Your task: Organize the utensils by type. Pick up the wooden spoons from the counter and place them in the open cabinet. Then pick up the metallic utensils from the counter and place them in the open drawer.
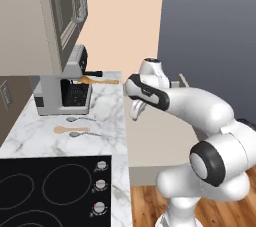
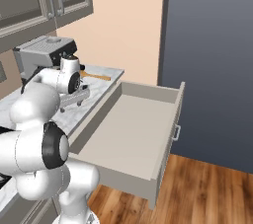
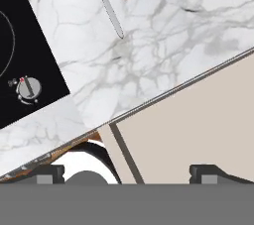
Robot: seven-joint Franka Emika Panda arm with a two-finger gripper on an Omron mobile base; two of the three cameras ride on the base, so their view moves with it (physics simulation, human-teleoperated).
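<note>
**Over the counter's edge, the arm is hanging with nothing in its grasp**

Above the front edge of the counter [image 1: 107, 116], the gripper [image 3: 127, 172] is hanging with its jaws spread wide and nothing between them. In the hand view it is looking down on the marble and part of the open drawer [image 2: 129, 129] just beside it. Two wooden spoons are lying on the counter: one [image 1: 70, 129] between the two metallic utensils, the other [image 1: 97, 80] by the coffee machine [image 1: 62, 88] (its handle is pointing toward the counter's edge). One silver spoon [image 1: 79, 119] is resting just in front of the machine, the second [image 1: 84, 134] nearer the cooktop [image 1: 50, 191]. The closed cabinet [image 1: 60, 16] is hanging above the machine.
</note>
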